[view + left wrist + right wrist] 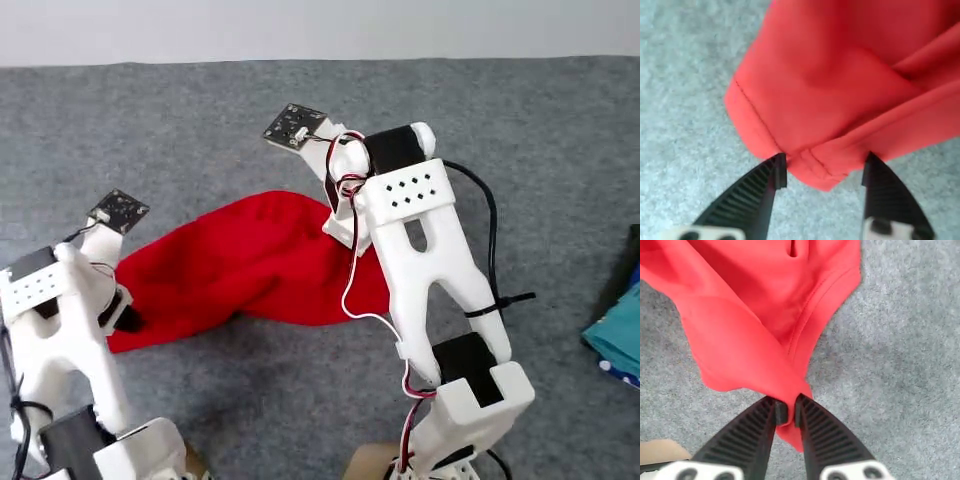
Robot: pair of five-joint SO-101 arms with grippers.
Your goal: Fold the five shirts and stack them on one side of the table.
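The red shirt [250, 255] lies crumpled on the grey felt table [150, 120]. At the shirt's hemmed corner the left gripper [825, 167] stands wide, a finger either side of the fabric (not pinching it). The right gripper [787, 412] is clamped on a fold at the shirt's opposite edge; a teal cloth [615, 335] lies well apart from the shirt

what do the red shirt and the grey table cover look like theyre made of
Red shirt: probably a soft, matte cloth, perhaps cotton; it drapes in loose folds and shows a stitched hem. Table cover: looks like grey felt or low-pile carpet, going by its fuzzy, speckled surface.
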